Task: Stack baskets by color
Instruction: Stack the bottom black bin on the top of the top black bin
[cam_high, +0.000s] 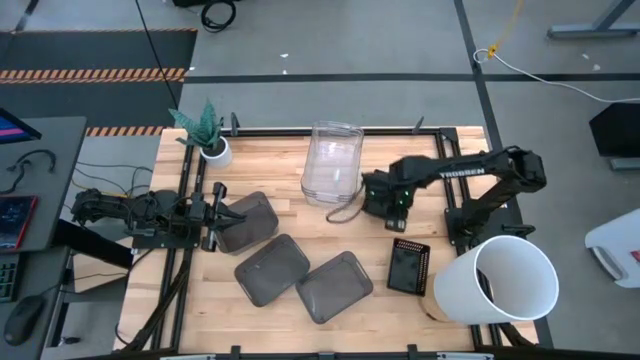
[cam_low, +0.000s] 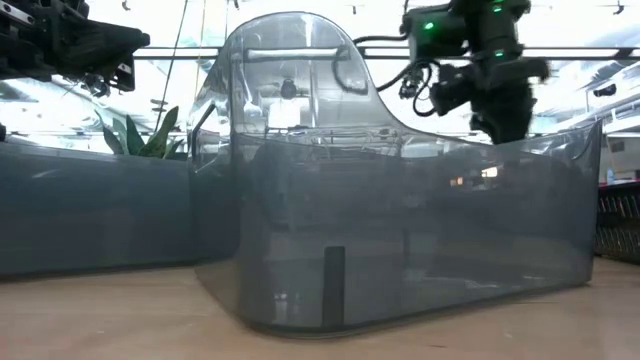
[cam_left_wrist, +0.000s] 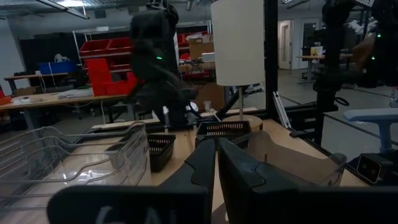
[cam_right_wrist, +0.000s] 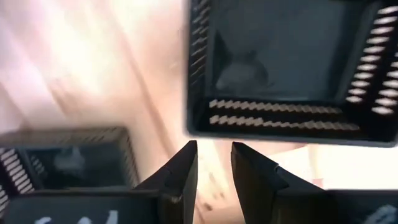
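Grey baskets (cam_high: 272, 268) lie mid-desk (cam_high: 250, 325), clear stack (cam_high: 332, 163) far, black ones (cam_high: 408, 266) right. Light, stiff, slick plastic (take a rim). Left hand (cam_high: 219, 214) is shut and empty above a grey basket; right hand (cam_right_wrist: 214, 163) hovers, part spread.

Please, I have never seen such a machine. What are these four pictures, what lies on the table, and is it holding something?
Two robot arms work at a wooden table. One picture looks down from above, one looks level across the tabletop, and two come from cameras on the wrists. On the table are three grey baskets, clear baskets, two black perforated baskets, a white bucket and a plant pot. The left gripper is well above a grey basket; it holds nothing. The right gripper is open and empty.
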